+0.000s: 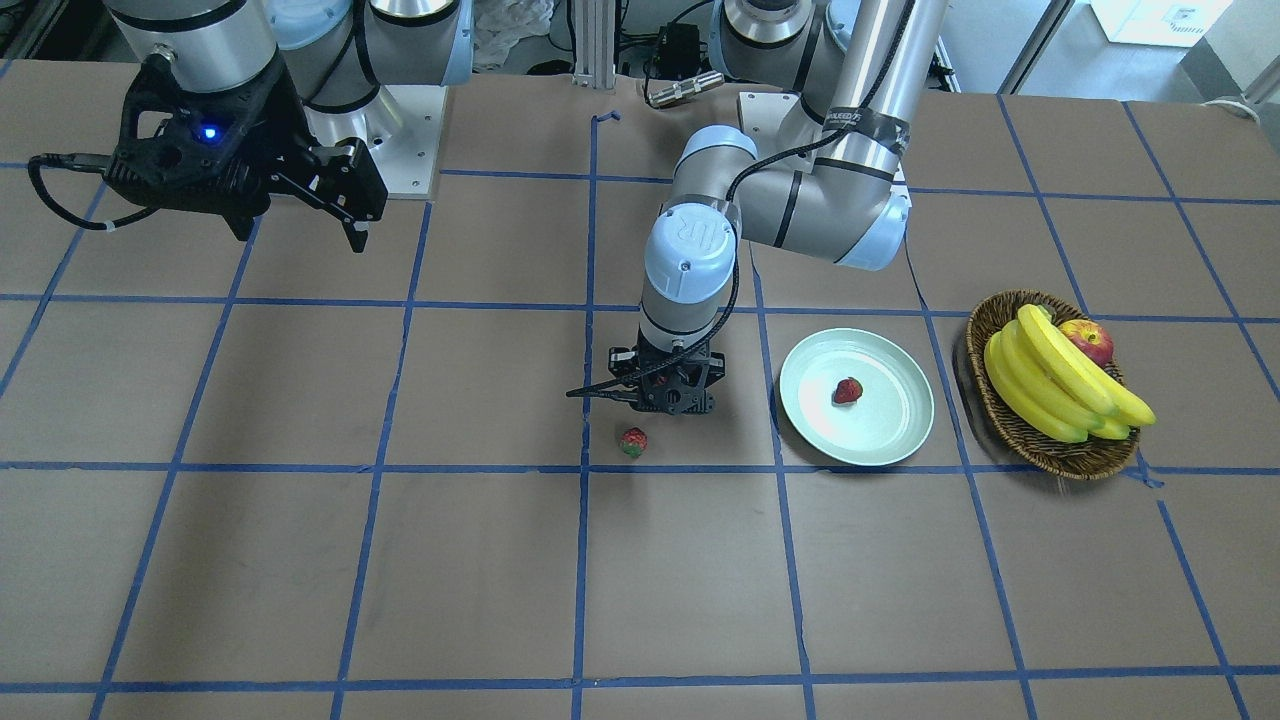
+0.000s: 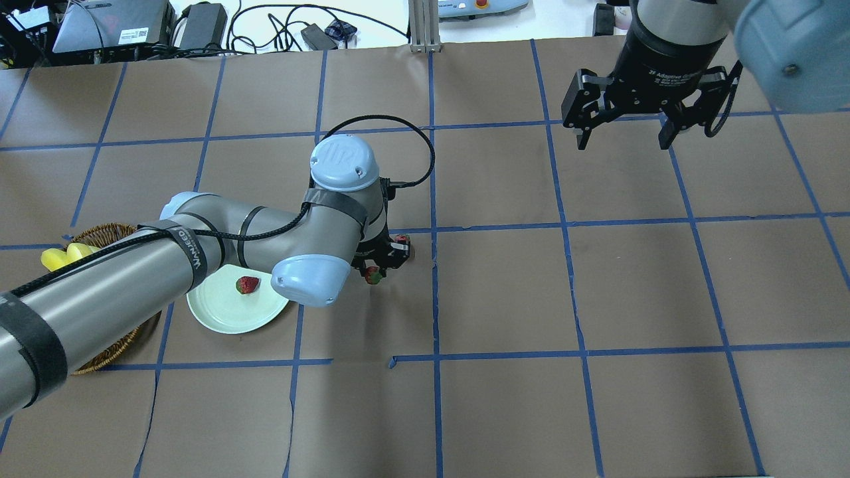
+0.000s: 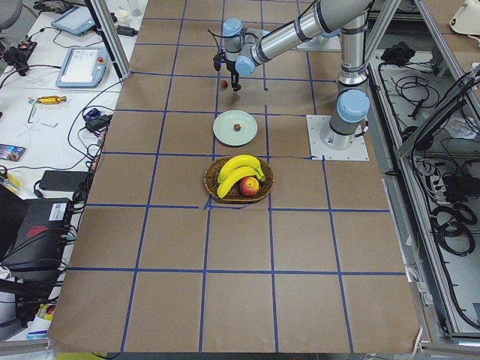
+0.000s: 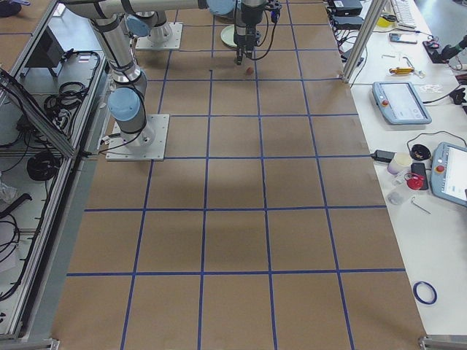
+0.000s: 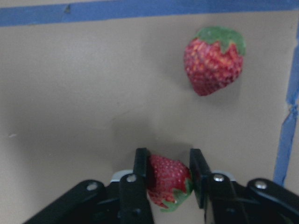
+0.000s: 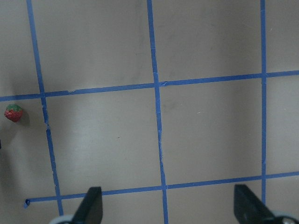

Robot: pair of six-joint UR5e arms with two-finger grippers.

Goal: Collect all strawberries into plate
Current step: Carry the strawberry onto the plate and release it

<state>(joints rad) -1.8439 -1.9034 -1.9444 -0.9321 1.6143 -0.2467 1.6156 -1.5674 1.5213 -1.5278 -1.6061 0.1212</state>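
L tool [image 5: 169, 161] grips small red green-capped strawberry [image 5: 166, 179], well off all worktop [image 1: 300, 560] edges; 2nd berry [image 5: 214, 60] near; 3rd berry [image 1: 848, 390] in round mint-green plate [image 1: 880, 440]. R tool [image 2: 623, 141]: jaws apart.

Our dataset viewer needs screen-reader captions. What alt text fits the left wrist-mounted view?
The left gripper pinches a strawberry between its two black fingers at the bottom of the frame. A second strawberry lies on the brown paper table beyond, near blue tape lines.
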